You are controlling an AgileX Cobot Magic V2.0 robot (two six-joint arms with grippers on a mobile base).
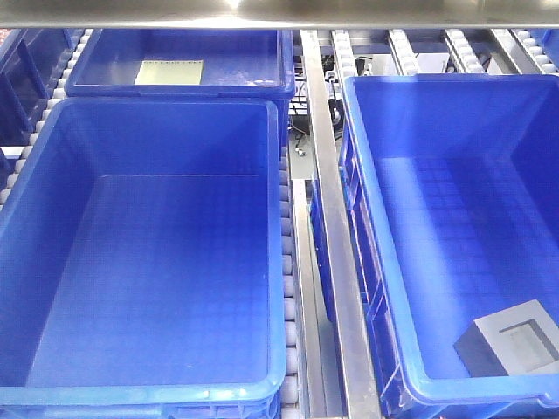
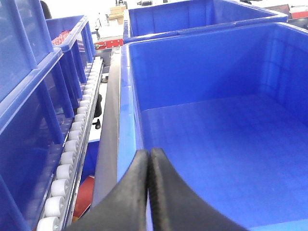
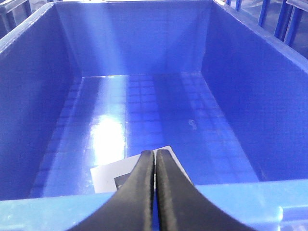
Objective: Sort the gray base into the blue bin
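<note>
Front view, nearest: gray base [image 1: 511, 340] lying flat on the waffle-grid floor of the right-hand blue bin [image 1: 376, 227], in its near right corner, close to the near wall. Matte, blocky, square recess facing up; turned askew to the walls, long axis running from far left to near right, its near right corner cut off by the frame edge. Seen from the right wrist as a pale slab [image 3: 126, 173] just beyond the fingertips, partly hidden behind them, long axis not readable there.

Right gripper [image 3: 155, 155]: smooth black curved fingers pressed together, holding nothing, hovering over the near rim. Left gripper [image 2: 149, 154]: likewise closed and empty, poised over the rim of the left bin [image 2: 126, 110].

Farther out: glossy plastic walls with thick rolled rims, floors embossed in small squares, a bright glare patch on the right one. Between the two bins, a brushed metal rail [image 1: 327, 227] running near to far, flanked by white rollers [image 2: 72, 144]. At the far left, a shallower tote [image 1: 87, 78] with a pale yellowish sheet [image 1: 169, 72] lying flat inside.
</note>
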